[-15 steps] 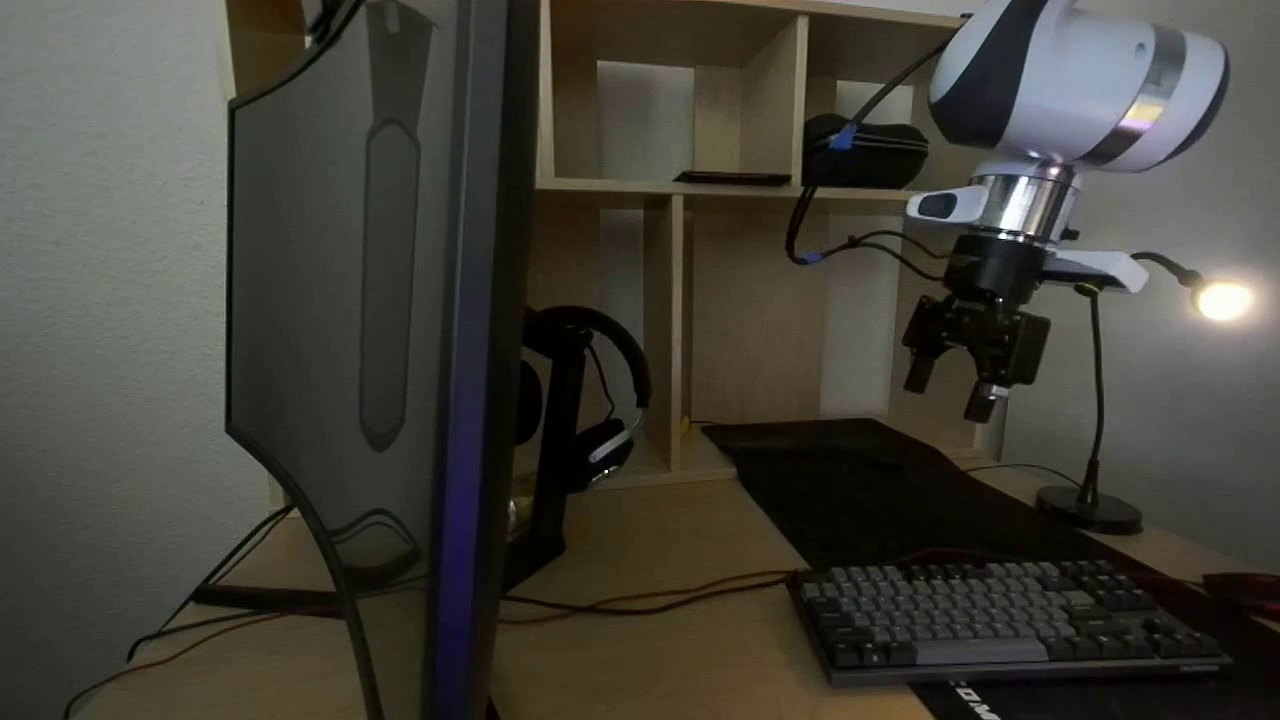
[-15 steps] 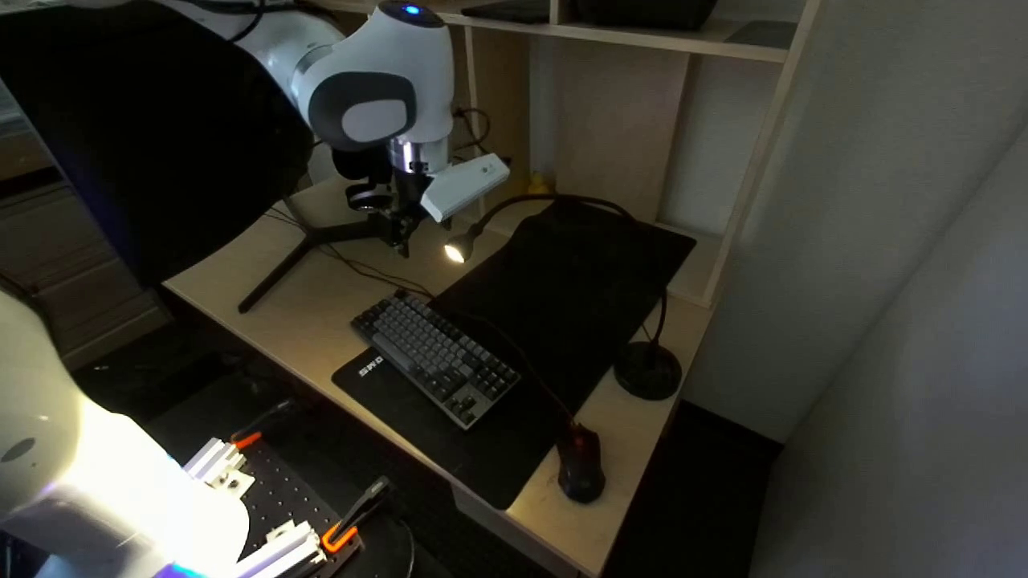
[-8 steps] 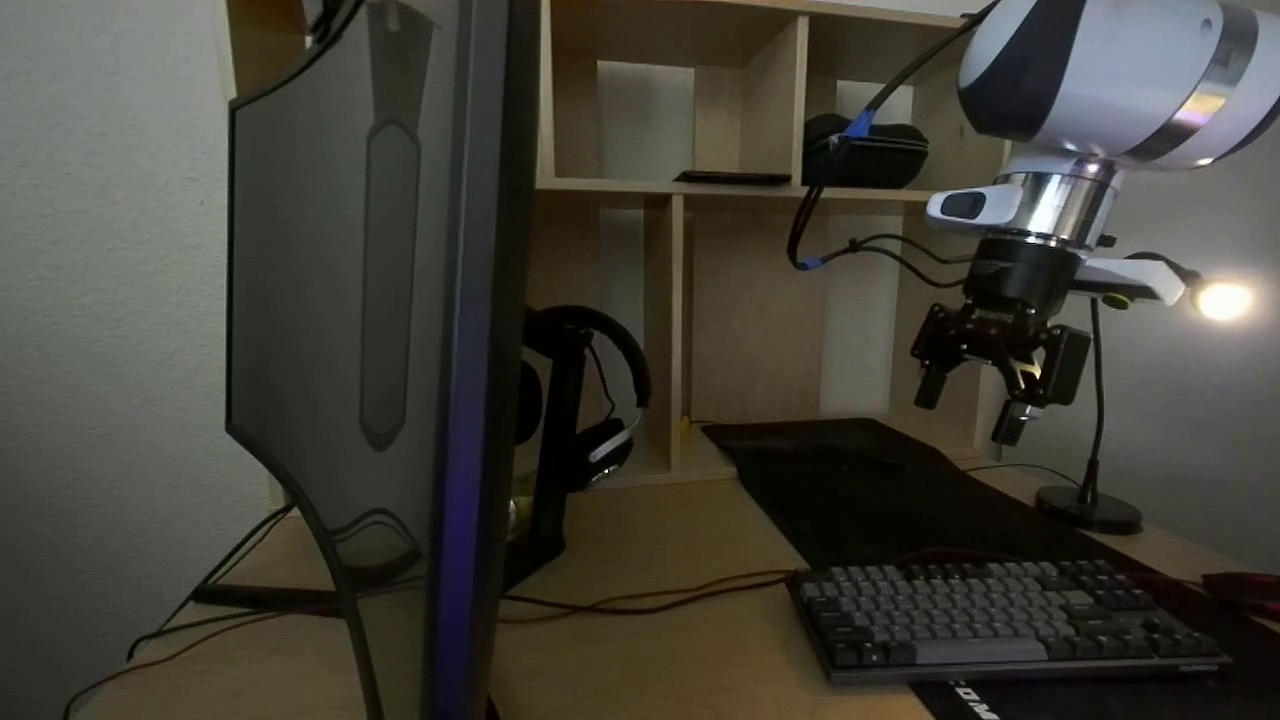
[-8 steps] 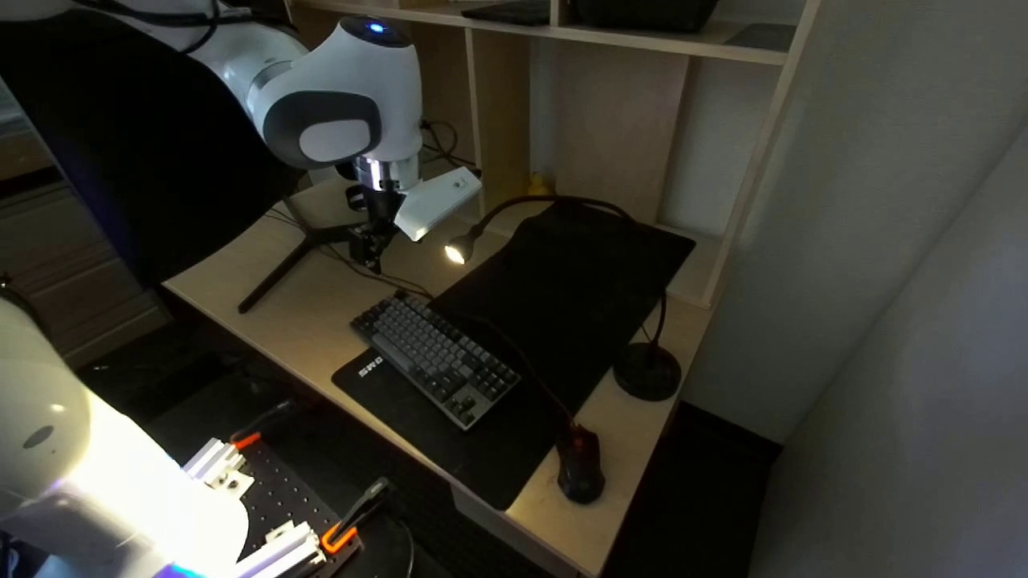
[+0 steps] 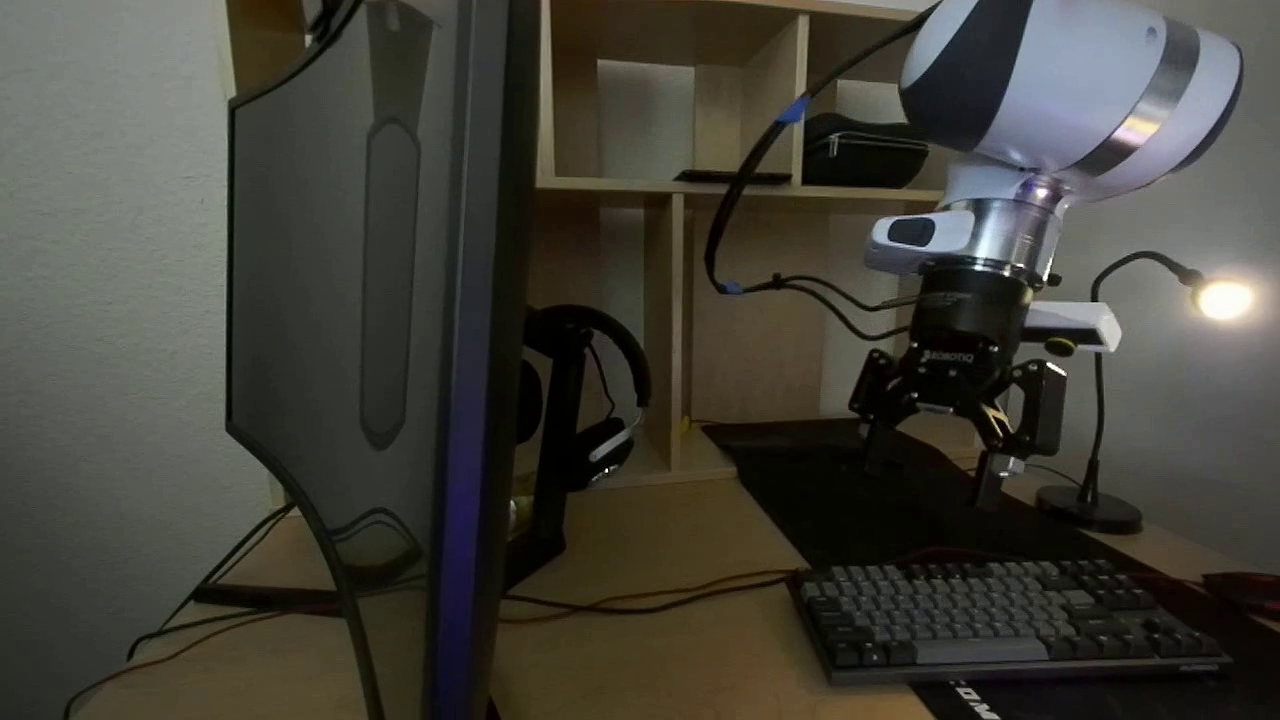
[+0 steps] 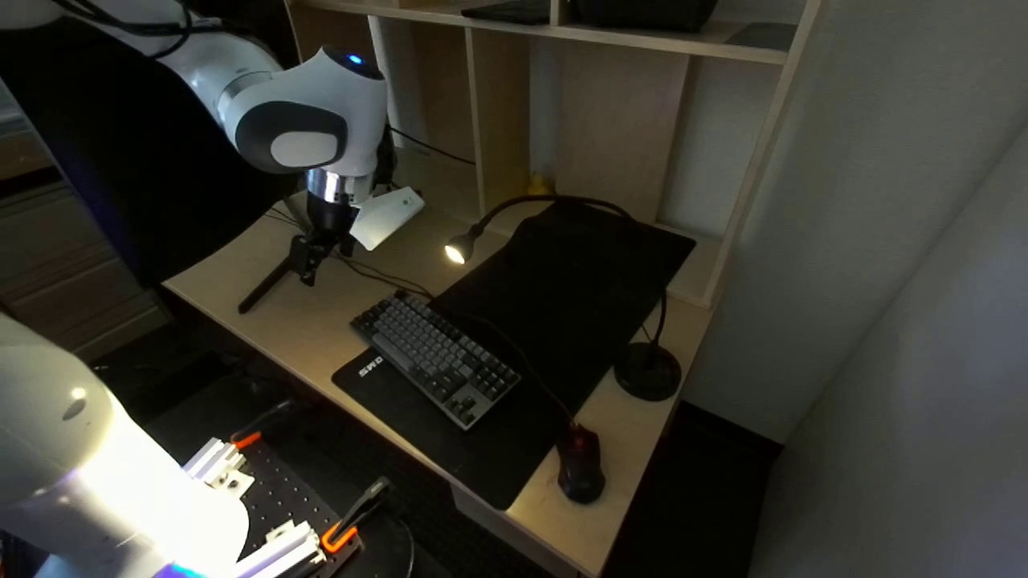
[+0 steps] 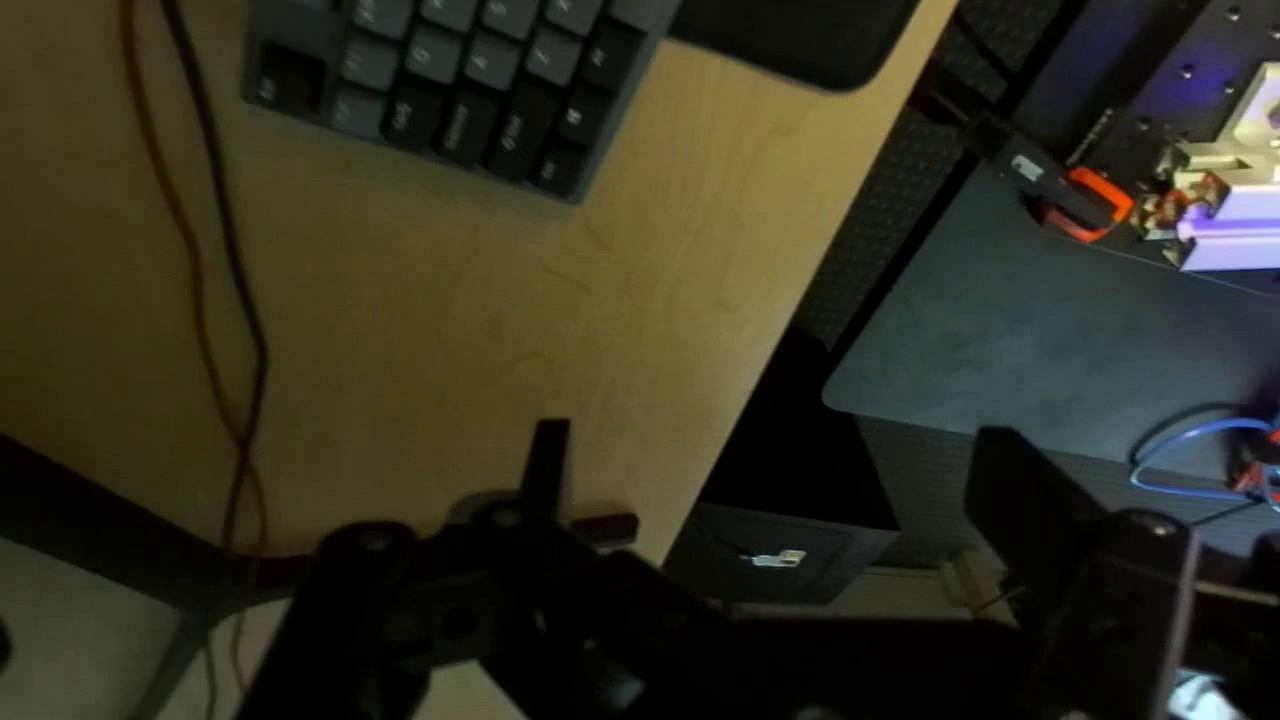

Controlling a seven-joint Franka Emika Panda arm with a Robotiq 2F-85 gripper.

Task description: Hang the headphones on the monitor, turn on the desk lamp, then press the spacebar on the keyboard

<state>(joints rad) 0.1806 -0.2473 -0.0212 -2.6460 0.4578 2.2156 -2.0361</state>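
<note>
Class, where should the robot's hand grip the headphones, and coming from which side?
The headphones are probably best gripped by the headband, from above, on the side away from the monitor. In an exterior view, the band arches clear of the black headphone stand there, while the monitor hides part of the other side.
</note>
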